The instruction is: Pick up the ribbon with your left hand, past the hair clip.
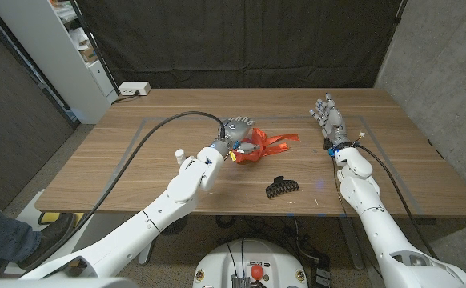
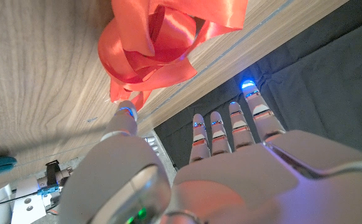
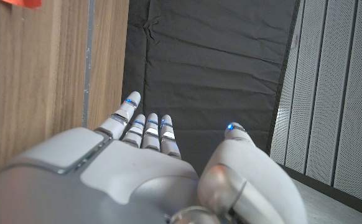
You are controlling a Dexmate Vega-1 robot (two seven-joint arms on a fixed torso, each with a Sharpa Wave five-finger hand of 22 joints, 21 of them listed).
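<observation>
The red ribbon (image 1: 259, 146) lies bunched in loops near the table's middle, with a tail running off to the right; it shows large in the left wrist view (image 2: 162, 43). My left hand (image 1: 235, 130) is right beside the ribbon's left side, fingers straight and apart, holding nothing. In the left wrist view its thumb tip (image 2: 126, 113) is almost at the ribbon's edge; I cannot tell if they touch. The black hair clip (image 1: 281, 187) lies nearer the front edge, right of my left forearm. My right hand (image 1: 327, 117) stands upright at the right, fingers spread and empty (image 3: 162, 168).
A small white object (image 1: 180, 154) sits on the table left of my left arm. A white power strip (image 1: 134, 89) lies at the back left corner. A thin taped outline (image 1: 141, 128) marks the table. A person's shoe (image 1: 53, 228) shows at lower left.
</observation>
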